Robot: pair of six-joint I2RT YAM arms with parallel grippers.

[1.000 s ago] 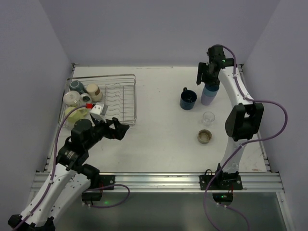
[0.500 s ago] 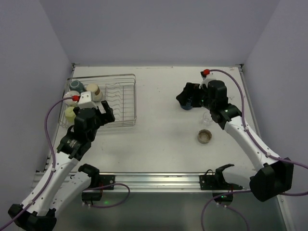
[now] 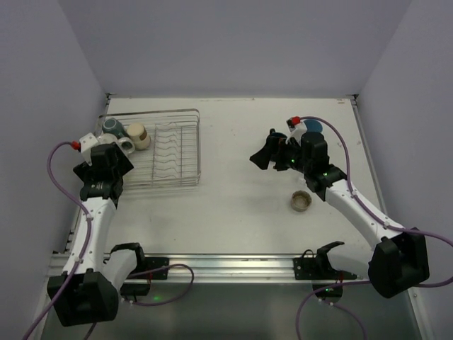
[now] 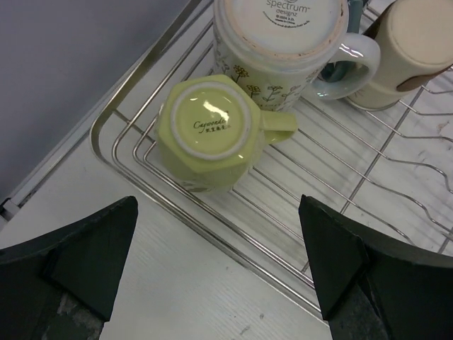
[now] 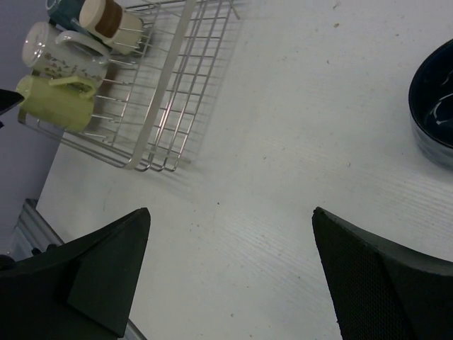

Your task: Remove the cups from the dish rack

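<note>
My left gripper (image 4: 216, 262) and right gripper (image 5: 233, 276): both spread wide, empty.
Pale yellow cup (image 4: 212, 131) sits inverted in the dish rack (image 3: 185, 152) corner under my left; probably a navy cup (image 5: 435, 106) beside my right.

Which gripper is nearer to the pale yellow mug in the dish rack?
Left. The left gripper hovers just above the pale yellow mug; the right gripper is far across the table, beside the navy mug.
</note>
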